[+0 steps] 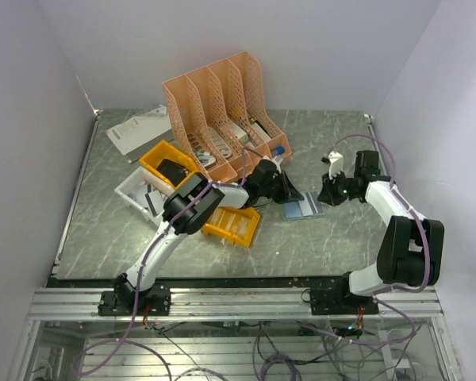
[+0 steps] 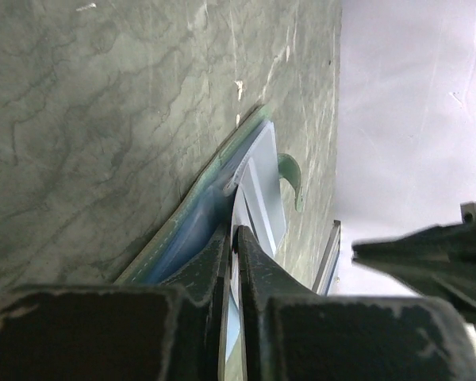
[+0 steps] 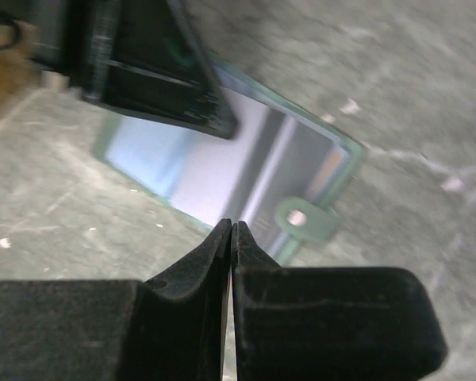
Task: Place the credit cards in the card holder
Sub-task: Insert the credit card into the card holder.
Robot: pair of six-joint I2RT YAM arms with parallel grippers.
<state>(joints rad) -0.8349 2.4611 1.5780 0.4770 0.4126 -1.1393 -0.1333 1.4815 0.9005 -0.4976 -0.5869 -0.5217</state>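
The card holder (image 1: 303,208) lies open on the table, light blue inside (image 3: 166,159), with a grey-green rim and a snap tab (image 3: 301,218). My left gripper (image 1: 289,194) comes down on its left part. In the left wrist view its shut fingers (image 2: 235,234) are right by the edge of a pale white-grey credit card (image 2: 262,190) that stands slanted into the holder's blue pocket (image 2: 182,230). My right gripper (image 1: 327,194) hovers just right of the holder. It (image 3: 232,226) is shut with nothing between the tips, a little above the holder's near edge. No other cards can be told apart.
A peach file rack (image 1: 218,103) stands at the back. Yellow bins (image 1: 168,163) (image 1: 232,225) and a white tray (image 1: 139,194) lie left of the holder under the left arm. Papers (image 1: 139,127) sit at the far left. White walls close in the sides.
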